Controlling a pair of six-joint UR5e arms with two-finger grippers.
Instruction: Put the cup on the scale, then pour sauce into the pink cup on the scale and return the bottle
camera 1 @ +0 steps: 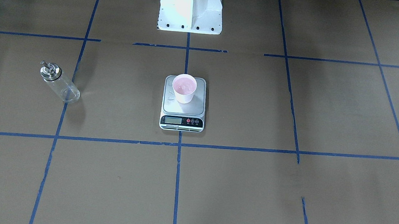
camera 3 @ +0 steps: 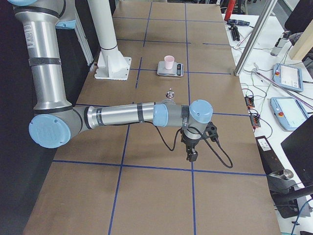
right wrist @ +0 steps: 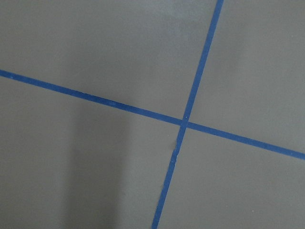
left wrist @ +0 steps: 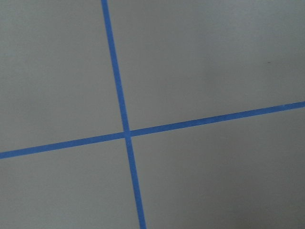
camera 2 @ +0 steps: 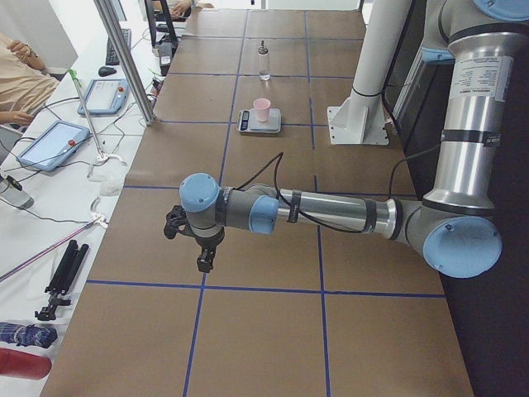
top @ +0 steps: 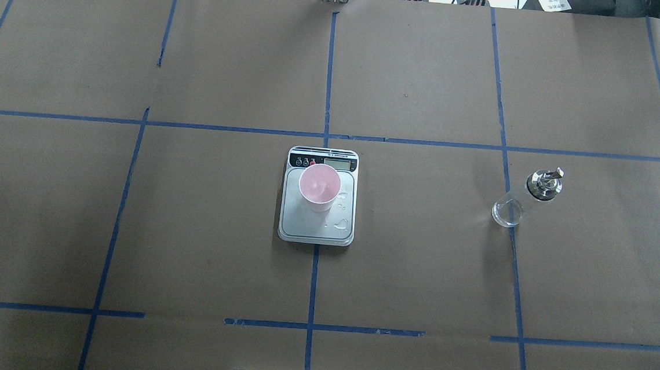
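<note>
Overhead: cup [top: 319,185] on scale [top: 315,230], bottle [top: 525,198] seemingly upright, apart

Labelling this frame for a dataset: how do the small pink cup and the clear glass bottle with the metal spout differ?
The small pale pink tapered cup is opaque and open-topped; the clear glass bottle with metal collar and spout is see-through and capped. The cup stands on the flat silver scale; the bottle on the brown table, to the robot's right. Both stand upright.
</note>
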